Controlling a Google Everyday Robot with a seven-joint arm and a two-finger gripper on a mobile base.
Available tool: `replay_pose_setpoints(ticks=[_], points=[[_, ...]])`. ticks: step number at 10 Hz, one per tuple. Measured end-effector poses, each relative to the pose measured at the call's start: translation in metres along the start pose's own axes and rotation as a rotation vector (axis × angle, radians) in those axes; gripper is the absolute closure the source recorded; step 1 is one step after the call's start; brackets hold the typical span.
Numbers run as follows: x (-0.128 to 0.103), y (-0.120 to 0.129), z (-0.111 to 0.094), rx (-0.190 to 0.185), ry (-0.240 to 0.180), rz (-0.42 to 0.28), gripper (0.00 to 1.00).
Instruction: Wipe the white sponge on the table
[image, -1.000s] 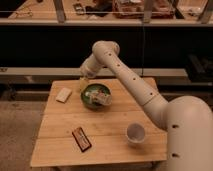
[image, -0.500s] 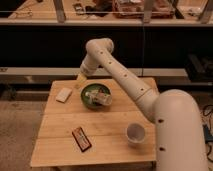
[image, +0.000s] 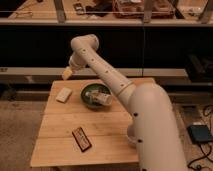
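The white sponge (image: 63, 94) lies flat on the far left part of the wooden table (image: 60, 145). My gripper (image: 66, 74) hangs at the table's far left edge, just above and behind the sponge, apart from it. The white arm reaches to it from the lower right, across the table.
A green bowl (image: 90, 99) with a white object (image: 101, 98) in it stands right of the sponge, under the arm. A dark snack bar (image: 81, 138) lies near the front edge. A dark counter and shelves run behind the table.
The gripper has moved left and a little down, from above the bowl toward the sponge. The arm now covers the white cup at the front right.
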Motion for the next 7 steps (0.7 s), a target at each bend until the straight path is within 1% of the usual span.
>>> replay_pose_setpoints(ticks=[1, 2, 3, 4, 5, 7], points=[[0.006, 0.003, 0.003, -0.035, 0.006, 0.047, 0.20], [0.012, -0.002, 0.009, -0.051, 0.015, 0.085, 0.20], [0.018, -0.008, 0.014, -0.056, 0.023, 0.108, 0.20], [0.019, -0.009, 0.016, -0.061, 0.027, 0.122, 0.20], [0.018, -0.006, 0.015, -0.069, 0.027, 0.123, 0.20], [0.018, -0.006, 0.016, -0.068, 0.026, 0.123, 0.20]])
